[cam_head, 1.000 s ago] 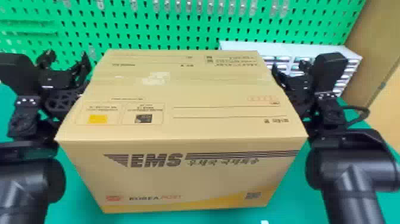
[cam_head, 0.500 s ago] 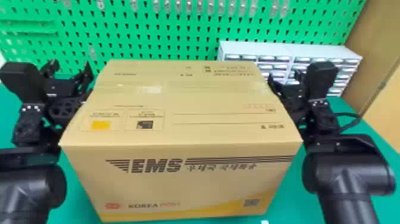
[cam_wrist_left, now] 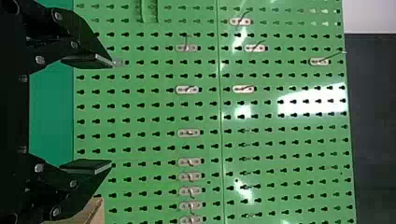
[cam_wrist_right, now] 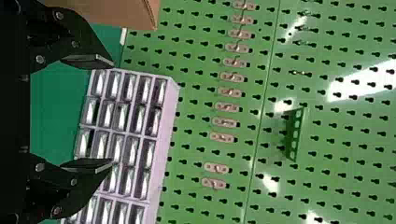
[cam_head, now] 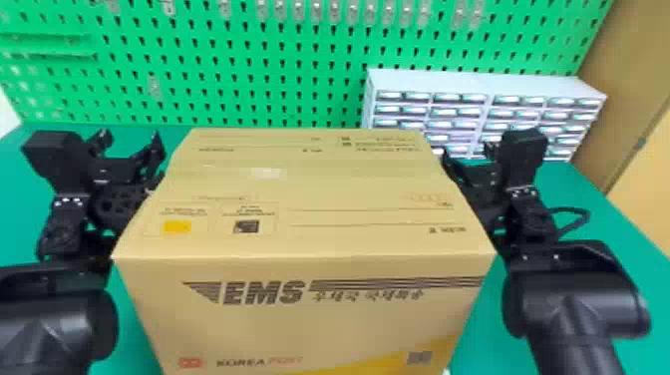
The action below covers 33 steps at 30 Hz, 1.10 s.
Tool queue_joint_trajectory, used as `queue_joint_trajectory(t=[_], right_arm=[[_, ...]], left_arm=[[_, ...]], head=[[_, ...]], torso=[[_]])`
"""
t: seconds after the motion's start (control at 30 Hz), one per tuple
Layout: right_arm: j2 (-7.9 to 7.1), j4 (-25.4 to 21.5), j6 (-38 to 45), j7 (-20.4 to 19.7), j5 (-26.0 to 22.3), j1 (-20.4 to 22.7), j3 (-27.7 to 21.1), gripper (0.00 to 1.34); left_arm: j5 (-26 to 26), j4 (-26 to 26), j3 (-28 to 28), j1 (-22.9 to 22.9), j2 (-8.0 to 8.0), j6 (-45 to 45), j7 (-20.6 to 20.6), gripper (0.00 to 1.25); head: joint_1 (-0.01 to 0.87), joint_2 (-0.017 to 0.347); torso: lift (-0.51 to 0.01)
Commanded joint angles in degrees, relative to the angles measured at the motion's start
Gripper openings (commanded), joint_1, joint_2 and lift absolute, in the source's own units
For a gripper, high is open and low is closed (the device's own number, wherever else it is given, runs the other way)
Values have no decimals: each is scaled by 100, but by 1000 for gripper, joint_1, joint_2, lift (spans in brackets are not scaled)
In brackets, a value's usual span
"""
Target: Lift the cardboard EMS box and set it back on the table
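Squarely between the two arms is the cardboard EMS box, its printed front toward the robot and its sides close against both grasping assemblies; whether its underside touches the green desk is hard to tell. The left end effector is beside it with fingers spread, and the right end effector has its fingers spread too, on the opposite side. Behind stand a green pegboard and, toward the right, a pale drawer unit.
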Motion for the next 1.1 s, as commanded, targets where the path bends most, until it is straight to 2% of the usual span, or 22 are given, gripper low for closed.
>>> queue_joint_trajectory(t=[0.0,0.17,0.5,0.67,0.8,1.07], right_arm=[[-14,69,1,0,-3,25,-13,828],[-31,87,-16,0,-3,78,-57,828],[-172,8,-148,0,-170,210,-154,828],[-172,-62,-174,0,-153,227,-242,831],[-216,-141,-174,0,-12,254,-409,831],[-409,-273,-174,8,85,333,-962,830]], left_arm=[[-11,112,2,11,2,5,0,759],[-2,182,46,29,2,5,0,759],[-46,182,196,125,2,-101,-27,762],[-73,182,283,134,2,-154,-44,762],[-117,174,521,134,2,-224,-194,762],[-284,-37,969,222,11,-233,-308,762]], head=[[678,-14],[678,-14],[678,-14],[678,-14],[678,-14],[678,-14]], torso=[[-92],[-92],[-92],[-92],[-92],[-92]])
